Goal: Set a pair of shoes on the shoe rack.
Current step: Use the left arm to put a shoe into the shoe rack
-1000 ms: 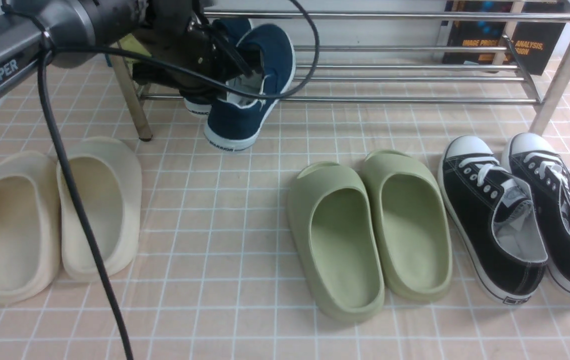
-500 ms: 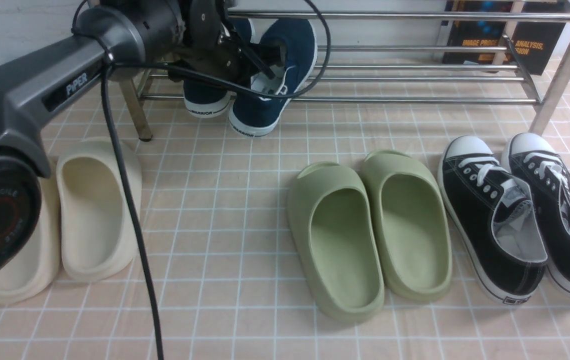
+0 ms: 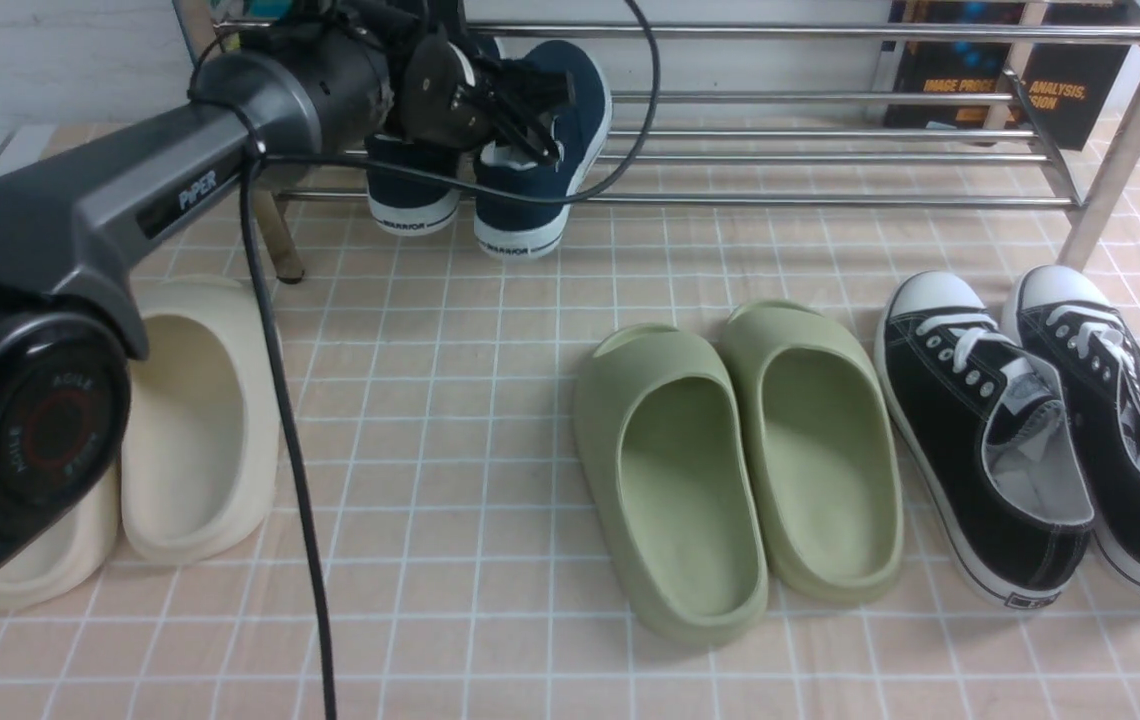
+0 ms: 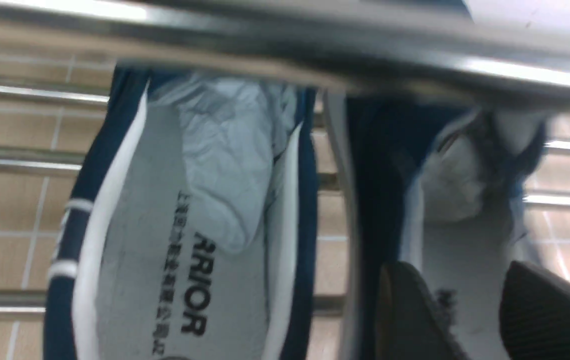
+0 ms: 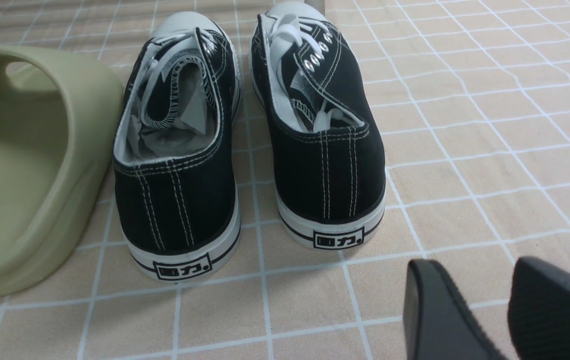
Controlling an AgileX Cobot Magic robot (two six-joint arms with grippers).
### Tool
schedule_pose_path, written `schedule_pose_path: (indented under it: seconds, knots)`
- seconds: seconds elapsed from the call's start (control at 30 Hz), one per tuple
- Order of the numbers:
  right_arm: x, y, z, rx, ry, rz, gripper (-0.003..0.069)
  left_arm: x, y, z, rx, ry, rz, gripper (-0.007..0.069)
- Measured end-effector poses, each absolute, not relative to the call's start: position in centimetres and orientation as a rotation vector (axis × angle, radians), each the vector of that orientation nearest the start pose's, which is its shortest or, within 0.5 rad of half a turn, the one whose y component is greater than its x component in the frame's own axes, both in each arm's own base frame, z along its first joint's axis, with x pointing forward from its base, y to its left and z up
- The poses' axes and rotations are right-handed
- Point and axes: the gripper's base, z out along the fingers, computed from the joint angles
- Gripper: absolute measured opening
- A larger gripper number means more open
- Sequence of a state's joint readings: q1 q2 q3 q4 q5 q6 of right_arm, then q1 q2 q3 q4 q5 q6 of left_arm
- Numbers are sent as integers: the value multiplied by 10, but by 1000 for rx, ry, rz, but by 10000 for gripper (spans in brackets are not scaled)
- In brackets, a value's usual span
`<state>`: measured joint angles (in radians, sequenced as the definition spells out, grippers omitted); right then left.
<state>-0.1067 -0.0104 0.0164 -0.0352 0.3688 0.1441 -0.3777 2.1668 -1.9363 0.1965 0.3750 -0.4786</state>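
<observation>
Both navy shoes of the pair lie on the lower bars of the chrome shoe rack [image 3: 830,198], heels toward me: the left shoe [image 3: 415,185] and the right shoe [image 3: 542,160]. The right one tilts slightly. My left gripper [image 3: 528,120] hovers at the right shoe's opening. In the left wrist view the left gripper [image 4: 452,270] is open, its fingers apart over the grey insole of the right shoe [image 4: 455,210], with the left shoe [image 4: 190,225] beside it and a rack bar [image 4: 315,55] above. My right gripper [image 5: 470,270] is open over bare floor, holding nothing.
Cream slides [image 3: 195,420] lie near left, under my left arm. Green slides [image 3: 670,480] sit in the middle. Black lace-up sneakers [image 3: 990,440] stand right, just ahead of my right gripper [image 5: 180,150]. A dark book [image 3: 1010,80] leans behind the rack.
My left arm carried the right navy shoe back onto the rack beside its mate. The shoe now rests there and the left jaws have opened off it.
</observation>
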Motion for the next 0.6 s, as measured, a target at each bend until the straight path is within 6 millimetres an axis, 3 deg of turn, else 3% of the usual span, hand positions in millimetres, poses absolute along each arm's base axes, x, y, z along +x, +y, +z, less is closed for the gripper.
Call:
schedule_pose_path:
  seconds: [0.17,0.27,0.37,0.47,0.57,0.6]
  knots:
    - [52,-7,175,211,1846,-9,237,469,-176,315,53,2102,-273,351]
    - [52,-7,175,211,1846,-9,237,449,-164,344,76,2152,-185,295]
    - [52,-7,175,211,1846,-9,237,437,-156,352,114,2226,-109,227]
    - [52,-7,175,211,1846,-9,237,431,-153,334,181,2344,-30,113]
    - [52,-7,175,211,1846,-9,237,434,-156,300,203,2438,-18,39]
    - [52,-7,175,211,1846,-9,237,434,-156,297,203,2444,-19,35]
